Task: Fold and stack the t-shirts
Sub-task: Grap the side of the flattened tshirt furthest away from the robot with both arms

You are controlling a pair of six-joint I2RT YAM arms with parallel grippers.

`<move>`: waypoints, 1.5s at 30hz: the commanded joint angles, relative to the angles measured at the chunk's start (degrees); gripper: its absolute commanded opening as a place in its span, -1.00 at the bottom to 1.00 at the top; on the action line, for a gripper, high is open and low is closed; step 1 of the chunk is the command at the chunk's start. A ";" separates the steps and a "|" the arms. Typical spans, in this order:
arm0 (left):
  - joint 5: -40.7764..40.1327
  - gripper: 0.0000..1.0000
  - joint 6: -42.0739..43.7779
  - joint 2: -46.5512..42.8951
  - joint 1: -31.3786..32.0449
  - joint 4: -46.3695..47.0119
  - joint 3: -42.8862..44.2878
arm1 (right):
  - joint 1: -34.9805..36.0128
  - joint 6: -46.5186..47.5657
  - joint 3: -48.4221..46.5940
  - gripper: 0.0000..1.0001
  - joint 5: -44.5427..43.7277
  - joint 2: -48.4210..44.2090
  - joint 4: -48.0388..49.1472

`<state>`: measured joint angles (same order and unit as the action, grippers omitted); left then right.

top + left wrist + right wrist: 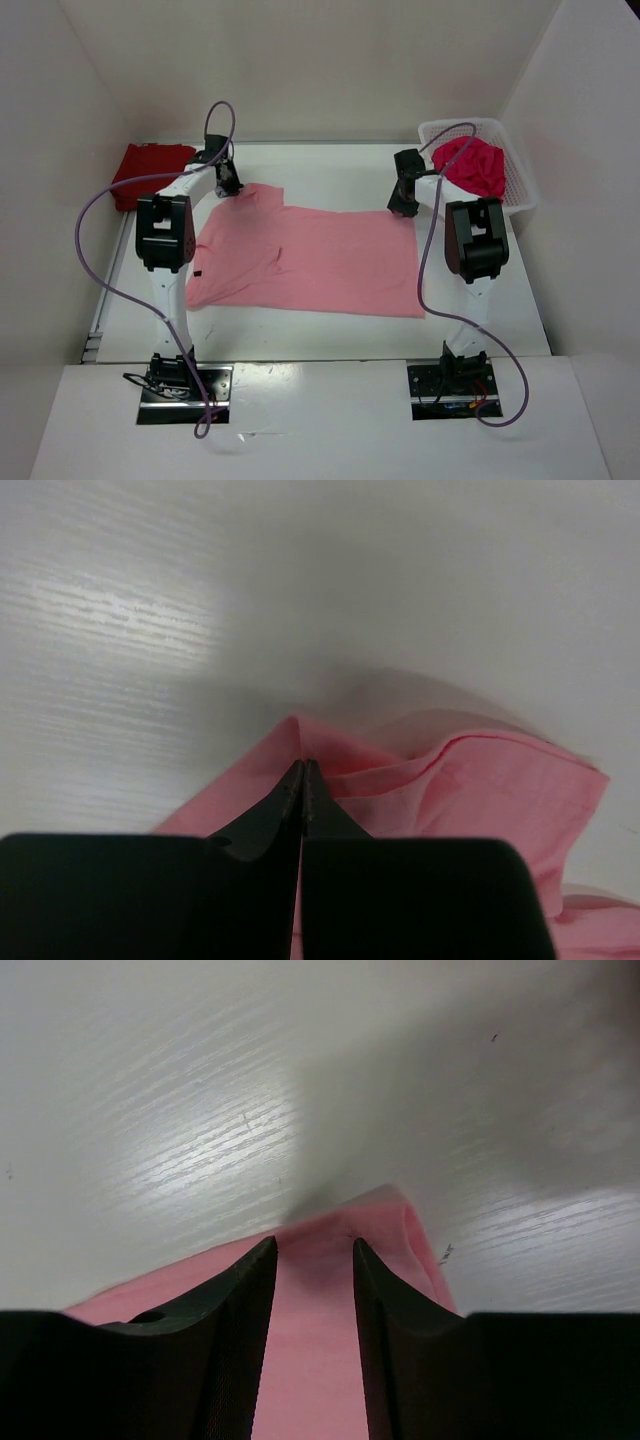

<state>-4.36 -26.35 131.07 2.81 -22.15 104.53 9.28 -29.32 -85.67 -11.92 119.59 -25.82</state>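
The light pink shirt (310, 258) lies spread flat mid-table. It looks thin, limp and light, likely to sag, so it is best taken by its corners. The left gripper (303, 772) is pinched tight on the shirt's 11 o'clock corner. The right gripper (315, 1245) straddles the 1 o'clock corner, jaws partly apart and nothing clamped. The dark red shirt (148, 172) sits at 10 o'clock, the magenta shirt (470, 165) at 2 o'clock in the basket (522, 180).

Soft matt cloth light pink t-shirt (320, 260), faintly glossy grained white table (330, 338), plastic mesh basket (521, 182)
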 commanded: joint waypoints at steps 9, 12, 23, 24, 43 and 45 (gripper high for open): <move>2.95 -1.00 -3.18 -9.33 -0.35 6.85 -6.18 | 0.48 1.28 -0.82 -0.15 -13.73 -4.47 -1.24; 3.56 -1.00 -3.70 -10.65 -0.35 7.56 -8.64 | 1.00 1.28 -0.82 -0.15 -13.74 -3.57 -1.77; 5.15 -1.00 -4.24 -11.18 -0.35 9.14 -10.40 | 1.53 0.05 -2.49 -0.31 -13.74 0.12 -1.78; 5.15 -1.00 -4.24 -11.18 -0.35 9.14 -10.40 | 1.53 0.05 -3.01 -0.31 -13.74 0.81 -1.77; 6.21 -1.00 -4.76 -17.68 -0.35 9.14 -15.93 | 2.15 -1.00 2.51 -0.99 -10.06 -8.57 -1.25; 6.21 -1.00 -4.76 -20.66 -0.35 9.14 -18.56 | 2.15 -1.52 6.55 -0.99 -8.56 -13.21 -1.25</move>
<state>1.15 -30.39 116.75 2.72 -14.74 88.12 10.61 -29.32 -82.15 -21.67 115.83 -27.77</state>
